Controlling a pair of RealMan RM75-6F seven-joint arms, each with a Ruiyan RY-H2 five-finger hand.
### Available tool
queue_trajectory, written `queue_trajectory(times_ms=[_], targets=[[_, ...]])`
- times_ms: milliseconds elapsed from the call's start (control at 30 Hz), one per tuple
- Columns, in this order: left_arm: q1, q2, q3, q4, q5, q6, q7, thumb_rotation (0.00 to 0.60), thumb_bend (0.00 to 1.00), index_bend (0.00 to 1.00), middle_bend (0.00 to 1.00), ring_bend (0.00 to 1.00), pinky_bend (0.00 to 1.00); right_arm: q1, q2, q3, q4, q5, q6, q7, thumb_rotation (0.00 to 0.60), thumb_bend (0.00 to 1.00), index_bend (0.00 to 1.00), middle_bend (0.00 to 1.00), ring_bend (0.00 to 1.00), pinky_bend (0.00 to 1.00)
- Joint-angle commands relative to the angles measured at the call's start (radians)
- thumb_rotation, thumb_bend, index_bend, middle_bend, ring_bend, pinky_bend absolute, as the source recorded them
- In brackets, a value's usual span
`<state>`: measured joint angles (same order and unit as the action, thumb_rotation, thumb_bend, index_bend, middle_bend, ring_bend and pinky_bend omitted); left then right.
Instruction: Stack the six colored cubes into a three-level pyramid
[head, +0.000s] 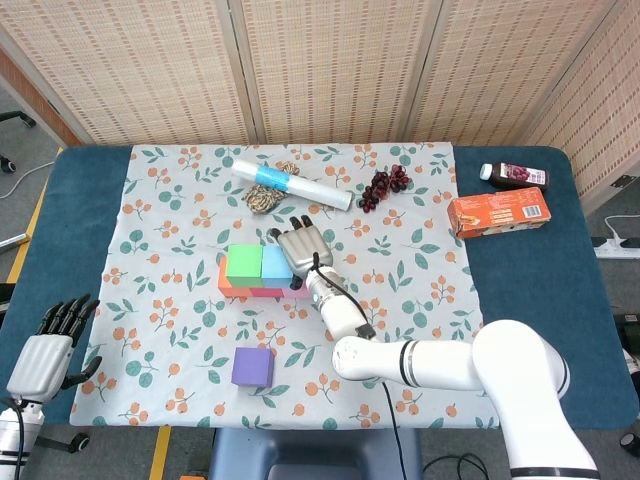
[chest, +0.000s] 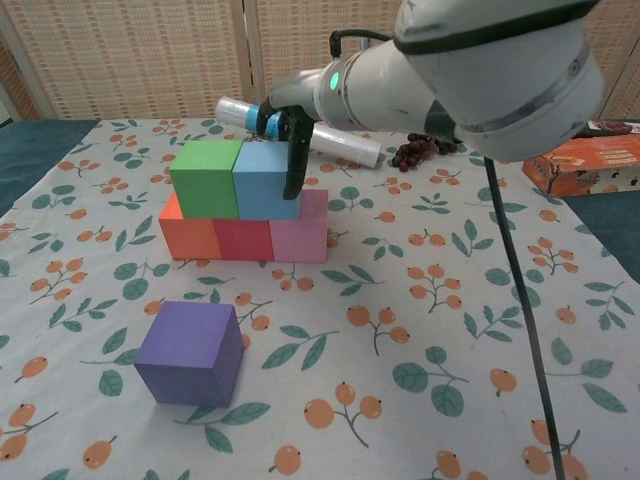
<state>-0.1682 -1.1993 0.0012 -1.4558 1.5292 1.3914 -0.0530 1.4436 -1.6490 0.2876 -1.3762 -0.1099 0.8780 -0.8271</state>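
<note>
Two hands in view. On the right hand (chest: 285, 130), one dark finger (chest: 293, 168) laid down the 3 o'clock face of the light blue cube (chest: 265, 180), others reaching past its far top edge; hard to tell whether gripping the cube or only touching it. Seen from the head camera, fingers extended toward 12 o'clock and slightly spread.

Sitting flush at 9 o'clock of the light blue cube, a green cube (chest: 205, 178); both resting as a second level on a row of three: orange cube (chest: 190, 238), red cube (chest: 245, 240), pink cube (chest: 300, 238), touching side to side. Well apart at 6 o'clock of the stack, alone on the floral tablecloth (chest: 420, 300), a purple cube (chest: 190, 352).

At 7 o'clock over the table's near-left corner, the left hand (head: 45, 355), fingers spread and holding nothing.

Beyond the stack at 12 o'clock, a clear film roll (head: 292, 184) with a coil of twine (head: 265, 198) beside it; toward 1 o'clock, a bunch of dark grapes (head: 385, 186); further toward 2 o'clock, an orange carton (head: 500, 212) and a juice bottle (head: 515, 175) lying down.
</note>
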Motion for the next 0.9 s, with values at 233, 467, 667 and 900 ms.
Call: queue_trajectory(times_ms=[233, 467, 667, 900], targets=[[0.001, 0.000, -0.001, -0.002, 0.001, 0.003, -0.001, 0.600, 0.32, 0.00, 0.00, 0.00, 0.06, -0.017, 0.006, 0.001, -0.027, -0.050, 0.008, 0.029, 0.600, 0.00, 0.00, 0.09, 0.00, 0.00], [0.003, 0.003, -0.001, -0.005, 0.000, 0.006, 0.001, 0.600, 0.32, 0.00, 0.00, 0.00, 0.05, -0.038, -0.004, 0.012, -0.032, -0.130, 0.011, 0.085, 0.600, 0.00, 0.00, 0.01, 0.00, 0.00], [0.002, 0.006, -0.001, -0.006, -0.003, 0.001, 0.005, 0.600, 0.32, 0.00, 0.00, 0.00, 0.05, -0.048, -0.029, 0.019, -0.004, -0.187, -0.002, 0.129, 0.600, 0.00, 0.00, 0.00, 0.00, 0.00], [0.001, 0.008, -0.003, -0.008, -0.005, -0.001, 0.005, 0.600, 0.32, 0.00, 0.00, 0.00, 0.06, -0.045, -0.059, 0.027, 0.044, -0.210, -0.014, 0.150, 0.600, 0.00, 0.00, 0.00, 0.00, 0.00]])
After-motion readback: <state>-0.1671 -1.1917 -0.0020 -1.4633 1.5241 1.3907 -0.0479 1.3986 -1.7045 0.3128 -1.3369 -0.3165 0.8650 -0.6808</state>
